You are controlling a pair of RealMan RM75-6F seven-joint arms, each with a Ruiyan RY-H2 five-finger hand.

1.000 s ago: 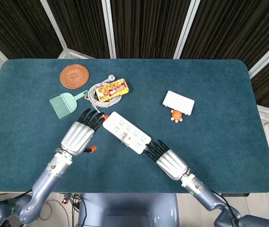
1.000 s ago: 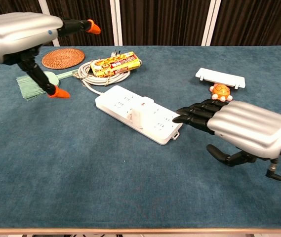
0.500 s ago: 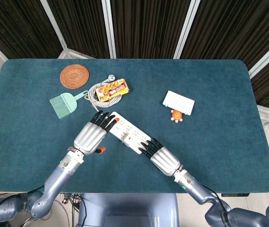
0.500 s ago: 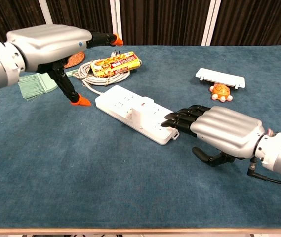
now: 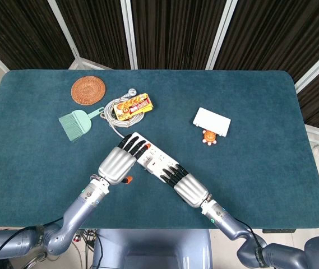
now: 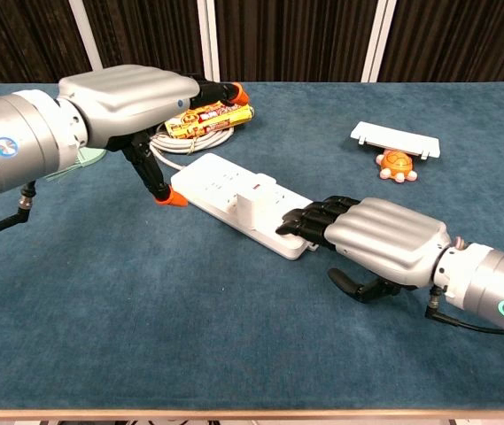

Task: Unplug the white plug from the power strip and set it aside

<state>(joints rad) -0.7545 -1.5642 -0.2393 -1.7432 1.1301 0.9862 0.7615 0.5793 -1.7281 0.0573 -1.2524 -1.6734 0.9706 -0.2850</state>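
Looking down from the head view, we see the long white plastic power strip (image 5: 148, 158) lying diagonally on the blue felt table (image 5: 260, 168). Our left hand (image 5: 120, 162) hovers over its upper end, fingers spread, holding nothing. Our right hand (image 5: 184, 185) presses flat fingers on the lower end, grasping nothing.

In the chest view, the small white boxy plug (image 6: 253, 211) stands upright mid-strip, between both hands and untouched. We judge it light, rigid and smooth, probably seated tightly, so we would pinch its side faces and pull straight up while the right hand pins the strip.
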